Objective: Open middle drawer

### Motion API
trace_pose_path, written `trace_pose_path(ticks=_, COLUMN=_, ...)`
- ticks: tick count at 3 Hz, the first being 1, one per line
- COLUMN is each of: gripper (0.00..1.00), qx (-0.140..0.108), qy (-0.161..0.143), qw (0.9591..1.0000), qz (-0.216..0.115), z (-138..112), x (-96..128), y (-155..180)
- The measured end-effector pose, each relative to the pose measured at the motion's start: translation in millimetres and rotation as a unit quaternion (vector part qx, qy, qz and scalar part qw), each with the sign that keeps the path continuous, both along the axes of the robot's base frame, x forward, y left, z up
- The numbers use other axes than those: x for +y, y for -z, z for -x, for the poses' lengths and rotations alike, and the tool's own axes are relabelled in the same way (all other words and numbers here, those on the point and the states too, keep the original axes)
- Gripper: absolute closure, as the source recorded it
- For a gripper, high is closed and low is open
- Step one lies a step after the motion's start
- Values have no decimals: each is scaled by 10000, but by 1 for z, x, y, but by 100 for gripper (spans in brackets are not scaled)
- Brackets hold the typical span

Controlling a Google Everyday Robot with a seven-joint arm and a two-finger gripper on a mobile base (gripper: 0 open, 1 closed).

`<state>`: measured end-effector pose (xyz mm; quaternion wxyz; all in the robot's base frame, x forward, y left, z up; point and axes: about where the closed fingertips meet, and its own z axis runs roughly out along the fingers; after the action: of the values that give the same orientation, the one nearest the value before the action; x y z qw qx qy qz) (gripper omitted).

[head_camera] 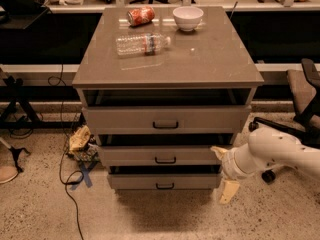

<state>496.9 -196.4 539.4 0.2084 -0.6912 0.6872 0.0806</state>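
The middle drawer (130,155), the second of three grey-beige fronts in the cabinet, sat between the taller top drawer (125,119) and the narrow bottom drawer (135,181). It looked barely out, with a dark gap showing above its front. Its small black bar handle (165,160) sat at the centre of the front, with its long axis running from 9 to 3 o'clock.

The robot's white gripper (224,171) hung at the right end of that front. Its two cream fingers (229,191) were spread apart and held nothing. The upper finger lay against or just beside the drawer's right corner, though contact could not be told. From the gripper the handle lay at about 9 o'clock and well apart, so the coming move probably called for a sideways reach along the front before any pull towards the camera.

On the grey-brown surface (210,59) above lay a clear plastic bottle (143,43) on its side. A red drinks can (140,16) lay at 12 o'clock from it, and a white bowl (188,17) at about 2 o'clock. The bottle's label and the can's print could not be read.
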Motion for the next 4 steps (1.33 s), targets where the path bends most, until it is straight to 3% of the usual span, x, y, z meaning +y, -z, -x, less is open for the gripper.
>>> trace_pose_path(ticks=1, gripper=0, qx=-5, qy=205, qw=9998, qz=-86, z=-31, x=-12, y=46)
trace_pose_path(ticks=2, gripper=0, qx=-5, qy=205, qw=9998, qz=-86, z=-31, x=-12, y=46)
trace_pose_path(ticks=3, gripper=0, qx=-280, qy=-53, qw=9991, qz=302, z=-33, x=-9, y=55)
trace_pose_path(ticks=4, gripper=0, qx=-752, qy=-754, qw=9906, qz=858, z=-58, x=4, y=84)
